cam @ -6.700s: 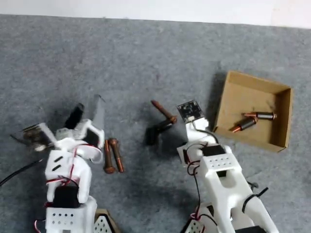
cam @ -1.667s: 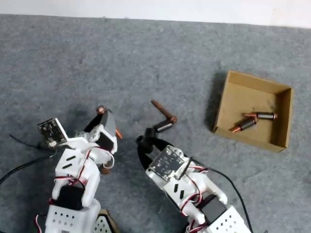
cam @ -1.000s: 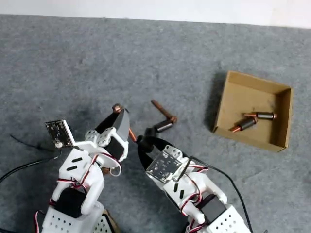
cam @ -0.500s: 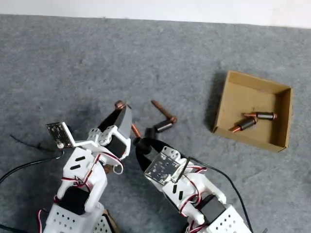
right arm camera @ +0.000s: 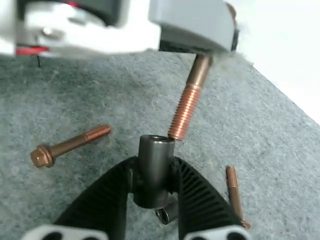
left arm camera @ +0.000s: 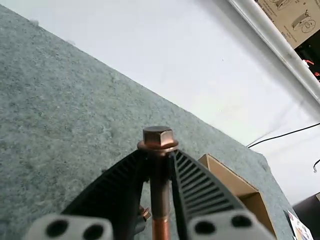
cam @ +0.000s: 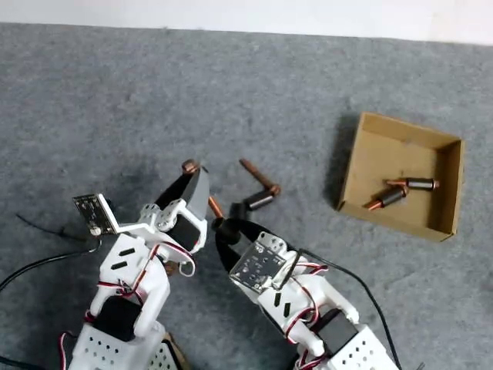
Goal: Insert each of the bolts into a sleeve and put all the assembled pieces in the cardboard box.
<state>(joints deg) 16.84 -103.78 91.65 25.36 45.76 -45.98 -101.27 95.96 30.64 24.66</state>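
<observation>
A copper bolt [left arm camera: 158, 139] is clamped between the jaws of the left gripper [left arm camera: 159, 153]. It is gripped just under its hex head, so the threaded length is kept free for insertion. A dark sleeve [right arm camera: 153, 165] is clamped in the right gripper [right arm camera: 154, 175], with its open end turned up towards the bolt so that the bore is offered to the thread. Both pieces are held above the grey mat [cam: 154, 92], between the 2 arms.

The bolt's long axis is tilted, with the head pointed up and away from the sleeve and the threaded tip pointed down towards it. In the right wrist view the tip is seen just at the rim of the sleeve's mouth, to one side of the bore. The 2 axes are not in line, and whether contact is made cannot be told. The insertion is judged not yet begun, and a small correction of angle is probably needed first.

In the cardboard box [cam: 389, 150], well apart from the arms, 2 assembled pieces [cam: 385, 198] are seen. 2 loose bolts [cam: 259, 177] and 2 loose sleeves [cam: 260, 201] are seen on the mat, 1 of the bolts just beside a sleeve.
</observation>
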